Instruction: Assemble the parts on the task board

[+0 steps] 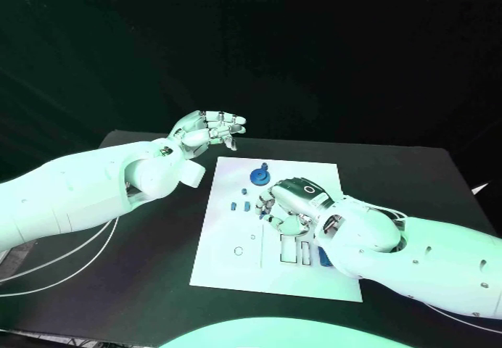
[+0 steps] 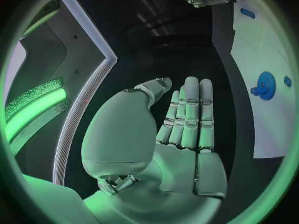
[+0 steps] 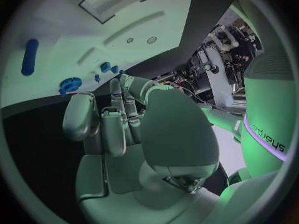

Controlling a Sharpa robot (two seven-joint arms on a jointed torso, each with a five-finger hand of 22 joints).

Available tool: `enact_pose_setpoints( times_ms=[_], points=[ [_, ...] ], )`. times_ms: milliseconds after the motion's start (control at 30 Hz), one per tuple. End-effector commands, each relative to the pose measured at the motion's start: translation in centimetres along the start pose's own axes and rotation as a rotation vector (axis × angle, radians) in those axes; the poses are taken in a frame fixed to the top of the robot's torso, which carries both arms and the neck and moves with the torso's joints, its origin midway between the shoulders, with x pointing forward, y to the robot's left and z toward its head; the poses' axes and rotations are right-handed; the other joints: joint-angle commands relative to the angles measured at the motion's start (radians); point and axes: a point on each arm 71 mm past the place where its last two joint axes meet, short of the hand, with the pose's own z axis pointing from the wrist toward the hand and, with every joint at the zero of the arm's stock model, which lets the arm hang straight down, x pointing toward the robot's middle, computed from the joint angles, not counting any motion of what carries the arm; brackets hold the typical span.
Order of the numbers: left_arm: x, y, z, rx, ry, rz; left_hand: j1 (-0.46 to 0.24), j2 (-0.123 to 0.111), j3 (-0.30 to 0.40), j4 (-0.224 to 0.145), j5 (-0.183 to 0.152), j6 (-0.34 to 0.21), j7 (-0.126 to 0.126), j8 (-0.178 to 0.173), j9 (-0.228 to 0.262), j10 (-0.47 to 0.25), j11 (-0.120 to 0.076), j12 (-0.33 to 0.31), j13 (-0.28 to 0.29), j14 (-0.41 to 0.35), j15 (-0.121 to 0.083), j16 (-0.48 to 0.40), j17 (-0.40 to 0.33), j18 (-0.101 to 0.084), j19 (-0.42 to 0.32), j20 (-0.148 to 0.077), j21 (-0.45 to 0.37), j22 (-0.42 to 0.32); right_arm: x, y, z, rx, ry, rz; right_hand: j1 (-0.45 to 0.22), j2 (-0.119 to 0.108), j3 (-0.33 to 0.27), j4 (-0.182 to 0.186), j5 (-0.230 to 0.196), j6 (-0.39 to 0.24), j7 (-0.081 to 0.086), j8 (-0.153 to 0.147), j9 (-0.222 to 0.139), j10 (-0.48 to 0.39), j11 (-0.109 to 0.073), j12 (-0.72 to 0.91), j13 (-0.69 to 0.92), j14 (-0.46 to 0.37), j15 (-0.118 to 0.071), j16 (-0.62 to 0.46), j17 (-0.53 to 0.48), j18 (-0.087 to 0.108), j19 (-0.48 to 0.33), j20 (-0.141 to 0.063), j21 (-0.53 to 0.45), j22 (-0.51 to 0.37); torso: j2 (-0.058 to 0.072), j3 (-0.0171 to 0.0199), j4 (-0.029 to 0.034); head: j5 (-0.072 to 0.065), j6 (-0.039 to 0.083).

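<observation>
The white task board (image 1: 236, 232) lies in the middle of the black table. A blue gear (image 1: 258, 176) sits near its far edge, with small blue parts (image 1: 239, 206) beside it. My right hand (image 1: 289, 203) hovers low over the board's middle, thumb and fingertips drawn together near the small blue parts (image 3: 104, 66). Whether they pinch one is hidden. The right wrist view also shows the gear (image 3: 70, 84) and a long blue peg (image 3: 29, 56). My left hand (image 1: 210, 130) is raised beyond the board's far left corner. Its palm (image 2: 181, 134) is bare and it holds nothing.
Recessed slots (image 1: 293, 250) mark the board's near half, and a blue piece (image 1: 324, 256) lies by my right forearm. White cables (image 1: 63, 257) trail over the table on the left. The left wrist view shows the board (image 2: 261, 45) with the gear (image 2: 266, 84).
</observation>
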Motion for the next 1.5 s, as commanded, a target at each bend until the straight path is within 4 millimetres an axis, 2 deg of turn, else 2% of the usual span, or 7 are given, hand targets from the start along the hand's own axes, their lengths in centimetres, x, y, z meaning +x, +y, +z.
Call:
enact_pose_setpoints(
  times_ms=[33, 233, 833, 1500],
  points=[
    [0.4, -0.1, 0.2, 0.011, 0.005, -0.009, 0.011, -0.002, -0.005, 0.0, -0.002, -0.006, 0.012, -0.006, -0.001, -0.005, 0.005, -0.002, -0.002, -0.003, 0.007, -0.005, -0.001, 0.006, 0.008, 0.002, -0.006, -0.001, 0.9, 0.2, 0.2, -0.021, 0.039, -0.01, -0.009, 0.002, 0.001, -0.007, -0.003, 0.007, -0.001, 0.005, 0.002, 0.048, -0.039, -0.004, 0.001, 0.048, -0.007, -0.006, -0.001, -0.016, 0.001, -0.001, -0.004, 0.113, 0.0, 0.0004, -0.0002, 0.015, -0.008],
    [0.7, 0.0, 0.3, 0.01, 0.012, -0.012, 0.01, -0.002, -0.006, 0.001, -0.002, -0.006, 0.012, -0.005, -0.001, -0.005, 0.005, -0.002, -0.002, -0.004, 0.007, -0.006, -0.001, 0.005, 0.008, 0.003, -0.007, -0.002, 2.1, 0.4, 0.5, -0.019, 0.063, -0.012, -0.009, 0.002, 0.002, -0.008, -0.003, 0.006, -0.001, 0.004, 0.002, 0.047, -0.039, -0.005, 0.001, 0.048, -0.007, -0.005, -0.001, -0.016, 0.0, -0.001, -0.006, 0.112, 0.001, 0.001, -0.0005, 0.026, -0.012],
    [1.1, 0.0, 0.5, 0.011, 0.027, -0.016, 0.01, -0.003, -0.007, 0.002, -0.002, -0.008, 0.013, -0.006, -0.001, -0.007, 0.006, -0.002, -0.003, -0.005, 0.008, -0.007, -0.002, 0.005, 0.008, 0.003, -0.009, -0.003, 3.8, 1.0, 0.9, -0.022, 0.108, -0.012, -0.01, 0.003, 0.003, -0.01, -0.005, 0.006, 0.0, 0.003, 0.002, 0.047, -0.038, -0.007, 0.001, 0.048, -0.007, -0.006, -0.002, -0.016, -0.001, 0.0, -0.008, 0.112, 0.001, 0.0018, -0.0012, 0.036, -0.027],
    [1.0, 0.0, 0.5, 0.009, 0.029, -0.015, 0.01, -0.003, -0.008, 0.003, -0.002, -0.01, 0.014, -0.006, -0.002, -0.009, 0.007, -0.003, -0.003, -0.006, 0.009, -0.008, -0.002, 0.005, 0.008, 0.004, -0.011, -0.004, 4.4, 0.9, 1.2, -0.012, 0.142, -0.023, -0.012, 0.004, 0.004, -0.011, -0.007, 0.005, 0.001, 0.002, 0.002, 0.047, -0.038, -0.009, 0.001, 0.048, -0.007, -0.007, -0.003, -0.015, -0.002, 0.0, -0.011, 0.112, 0.001, 0.0013, -0.0015, 0.034, -0.031]
  ],
)
